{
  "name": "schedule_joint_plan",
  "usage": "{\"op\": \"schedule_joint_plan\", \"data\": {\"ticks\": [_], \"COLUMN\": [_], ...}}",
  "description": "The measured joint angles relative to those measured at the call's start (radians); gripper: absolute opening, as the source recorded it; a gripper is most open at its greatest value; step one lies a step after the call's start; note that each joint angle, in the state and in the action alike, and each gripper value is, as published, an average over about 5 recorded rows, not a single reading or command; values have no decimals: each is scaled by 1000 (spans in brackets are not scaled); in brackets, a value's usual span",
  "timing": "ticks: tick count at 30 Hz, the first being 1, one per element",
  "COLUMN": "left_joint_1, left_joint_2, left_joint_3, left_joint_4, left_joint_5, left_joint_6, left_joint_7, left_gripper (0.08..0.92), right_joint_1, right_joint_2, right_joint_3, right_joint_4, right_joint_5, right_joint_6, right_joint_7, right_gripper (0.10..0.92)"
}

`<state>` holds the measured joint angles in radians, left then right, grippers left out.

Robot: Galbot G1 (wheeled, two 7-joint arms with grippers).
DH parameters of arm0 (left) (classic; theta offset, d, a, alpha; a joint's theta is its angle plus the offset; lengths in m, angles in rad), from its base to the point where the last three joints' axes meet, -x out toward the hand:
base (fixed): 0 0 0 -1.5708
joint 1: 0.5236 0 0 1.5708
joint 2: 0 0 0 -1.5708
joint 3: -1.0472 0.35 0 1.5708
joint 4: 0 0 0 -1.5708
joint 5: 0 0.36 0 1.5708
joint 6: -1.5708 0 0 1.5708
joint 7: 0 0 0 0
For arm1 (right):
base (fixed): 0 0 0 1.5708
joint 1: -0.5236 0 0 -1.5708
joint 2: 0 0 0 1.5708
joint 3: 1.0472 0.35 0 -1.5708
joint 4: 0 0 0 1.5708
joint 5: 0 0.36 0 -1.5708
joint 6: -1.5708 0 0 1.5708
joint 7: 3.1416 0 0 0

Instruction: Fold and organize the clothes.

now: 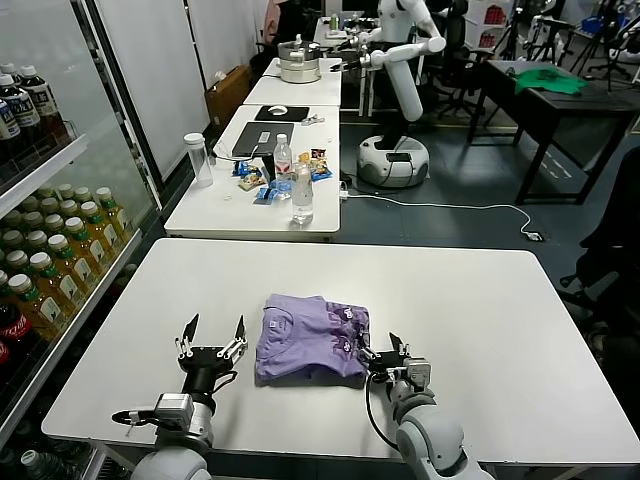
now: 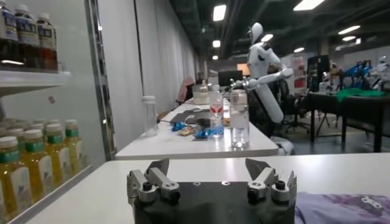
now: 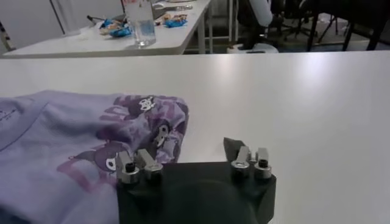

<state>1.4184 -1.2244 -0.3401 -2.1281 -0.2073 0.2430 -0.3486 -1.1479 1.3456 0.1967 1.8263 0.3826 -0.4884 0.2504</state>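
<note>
I see the folded T-shirt (image 1: 312,338) on the counter (image 1: 480,300), left gripper (image 1: 211,336) fingers spread wide, empty, right gripper (image 1: 385,349) fingers parted at its edge, holding nothing

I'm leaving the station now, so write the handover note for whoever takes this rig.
Left gripper: open, empty, low over the white table, beside the T-shirt's left edge, not touching it.
Right gripper: open, at the shirt's near right corner; contact cannot be told.
T-shirt: lavender, lying folded into a compact bundle at the table's near middle, printed side up.
Done: the folding appears largely finished.
Left: probably tidying the edges and final placement.
</note>
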Motion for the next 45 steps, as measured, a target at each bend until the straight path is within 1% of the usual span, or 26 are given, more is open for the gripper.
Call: {"op": "schedule_joint_plan", "data": {"ticks": [9,17,21,23,33,36,40,45], "left_joint_1": [27,39,42,42,41,46,53,66], "left_joint_2": [8,11,7,5,-6,-11,-18,-28], "left_joint_3": [-28,-41,-41,-40,-34,-31,-25,-19], "left_joint_4": [-10,-18,-18,-18,-26,-30,-40,-57], "left_joint_5": [0,-5,-7,-8,-6,-3,-2,1], "left_joint_6": [-7,-10,-11,-11,-10,-12,-19,-32], "left_joint_7": [-3,-3,-3,-3,-1,3,13,30], "left_gripper": [823,823,823,823,823,823,823,823], "right_joint_1": [31,60,73,80,127,126,98,20], "right_joint_2": [-14,-76,-123,-149,-291,-324,-344,-342], "right_joint_3": [-12,4,19,27,73,90,121,188], "right_joint_4": [-23,-26,-36,-42,-85,-83,-55,14], "right_joint_5": [18,36,42,40,37,35,17,-24], "right_joint_6": [-22,-54,-63,-66,-72,-52,21,139], "right_joint_7": [-7,-25,-37,-46,-94,-108,-116,-124], "right_gripper": [412,196,111,101,101,122,218,365]}}
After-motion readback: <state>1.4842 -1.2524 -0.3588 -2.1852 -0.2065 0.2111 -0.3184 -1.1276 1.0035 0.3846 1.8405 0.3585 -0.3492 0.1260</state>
